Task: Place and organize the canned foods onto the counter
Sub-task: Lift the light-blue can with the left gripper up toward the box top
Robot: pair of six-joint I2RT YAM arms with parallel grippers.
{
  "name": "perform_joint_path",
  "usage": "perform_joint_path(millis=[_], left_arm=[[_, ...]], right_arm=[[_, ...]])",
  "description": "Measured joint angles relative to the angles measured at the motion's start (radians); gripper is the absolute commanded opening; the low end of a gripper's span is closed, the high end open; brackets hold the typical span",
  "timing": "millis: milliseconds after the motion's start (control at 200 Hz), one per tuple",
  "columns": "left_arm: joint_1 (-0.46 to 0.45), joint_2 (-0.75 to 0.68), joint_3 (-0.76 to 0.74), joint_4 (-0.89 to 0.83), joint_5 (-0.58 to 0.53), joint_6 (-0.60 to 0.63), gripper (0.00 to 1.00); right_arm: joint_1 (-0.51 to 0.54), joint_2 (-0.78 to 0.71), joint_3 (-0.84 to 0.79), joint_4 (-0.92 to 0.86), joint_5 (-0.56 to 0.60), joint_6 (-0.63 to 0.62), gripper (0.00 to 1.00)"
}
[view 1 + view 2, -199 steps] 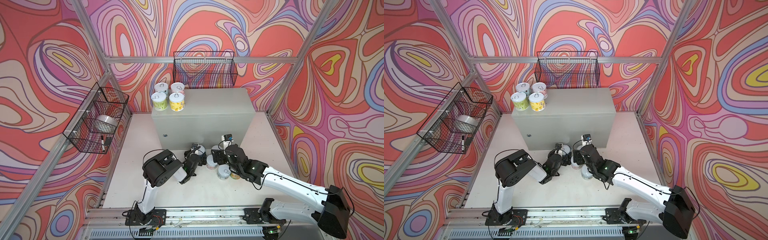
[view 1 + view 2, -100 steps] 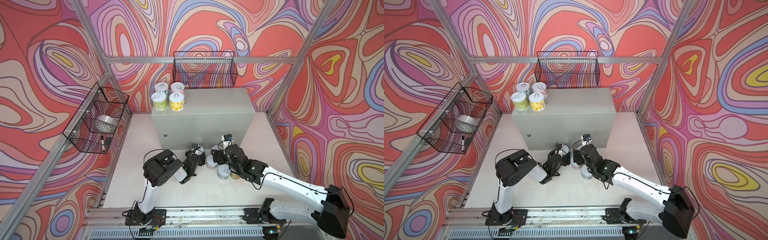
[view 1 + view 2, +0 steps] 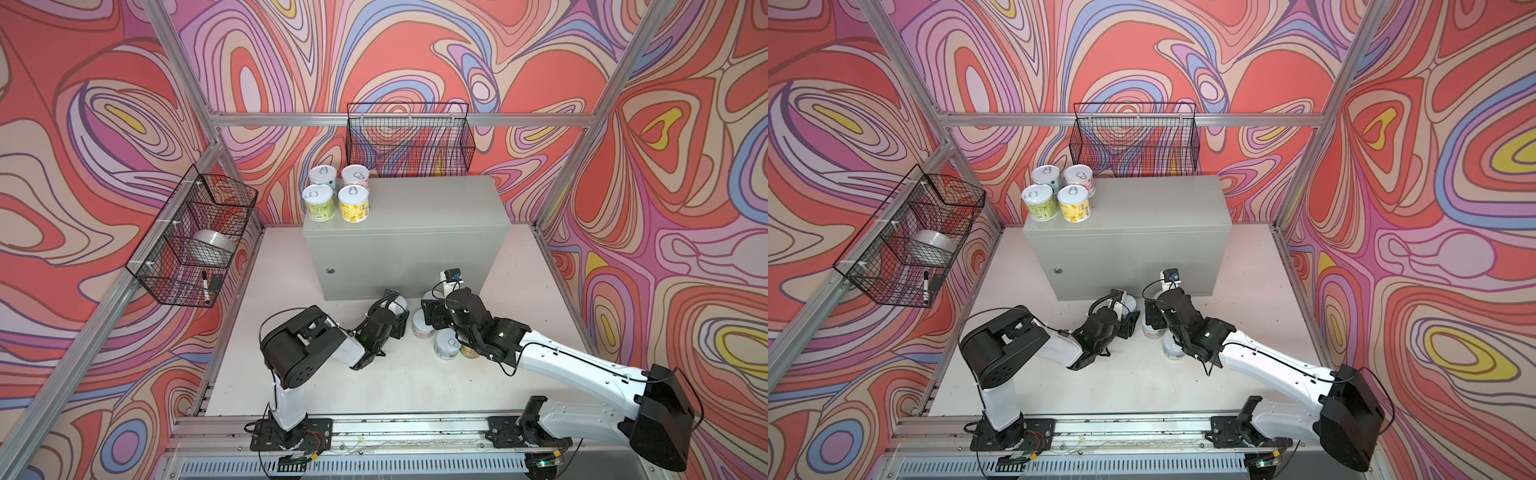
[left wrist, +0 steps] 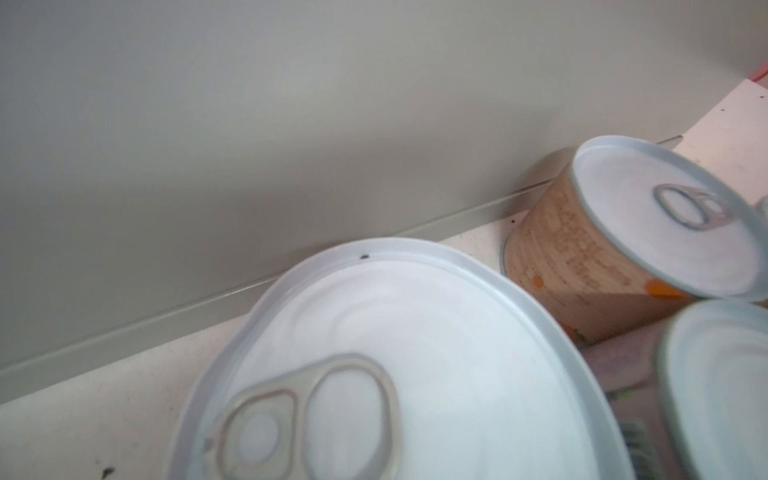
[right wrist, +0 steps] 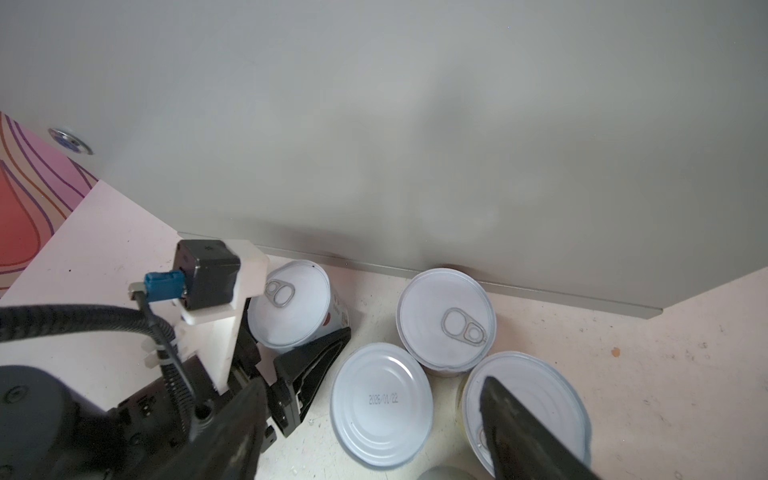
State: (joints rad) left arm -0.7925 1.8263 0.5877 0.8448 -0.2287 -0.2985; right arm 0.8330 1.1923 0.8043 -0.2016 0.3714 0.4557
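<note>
**Desk.** The desk (image 3: 415, 216), a large pale grey rectangular metal cabinet with a flat top, carries four short cylindrical cans with silver pull-tab lids. They form a two-by-two block at the left end of its top: green-label can (image 3: 319, 203), yellow-label can (image 3: 354, 204), blue-label can (image 3: 323, 179), pink-label can (image 3: 356, 178).

**Left pincer.** The left pincer (image 3: 398, 311) sits low on the white floor panel (image 3: 395, 382), just in front of the desk. It is closed on a pale-label can with a red patch (image 5: 291, 309). One black finger (image 5: 320, 353) lies against the can's wall. The opposite finger is hidden behind the camera mount.

**Right pincer.** The right pincer (image 5: 370, 386) hangs wide and holds nothing. It stands over a cluster of cans on the floor panel:
- an upturned can with a date stamp (image 5: 382, 415), seen between the fingers;
- an orange-label can (image 4: 582, 257), just beside the desk's front panel;
- a third silver-lidded can (image 5: 548, 399), partly covered by one finger.
</note>
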Motion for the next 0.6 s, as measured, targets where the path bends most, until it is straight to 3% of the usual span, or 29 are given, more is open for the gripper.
perform_joint_path(millis=[145,225,601], left_arm=[[0.0,-0.11,-0.013,-0.114,0.052,0.0,0.24],[0.0,-0.185,-0.015,-0.191,0.072,0.0,0.0],[-0.007,-0.566,0.12,-0.744,0.069,0.01,0.0]], right_arm=[[0.0,0.0,0.006,0.008,0.011,0.004,0.83],[0.0,-0.001,0.01,0.008,0.029,0.012,0.83],[0.0,-0.06,0.01,0.008,0.198,0.07,0.83]])
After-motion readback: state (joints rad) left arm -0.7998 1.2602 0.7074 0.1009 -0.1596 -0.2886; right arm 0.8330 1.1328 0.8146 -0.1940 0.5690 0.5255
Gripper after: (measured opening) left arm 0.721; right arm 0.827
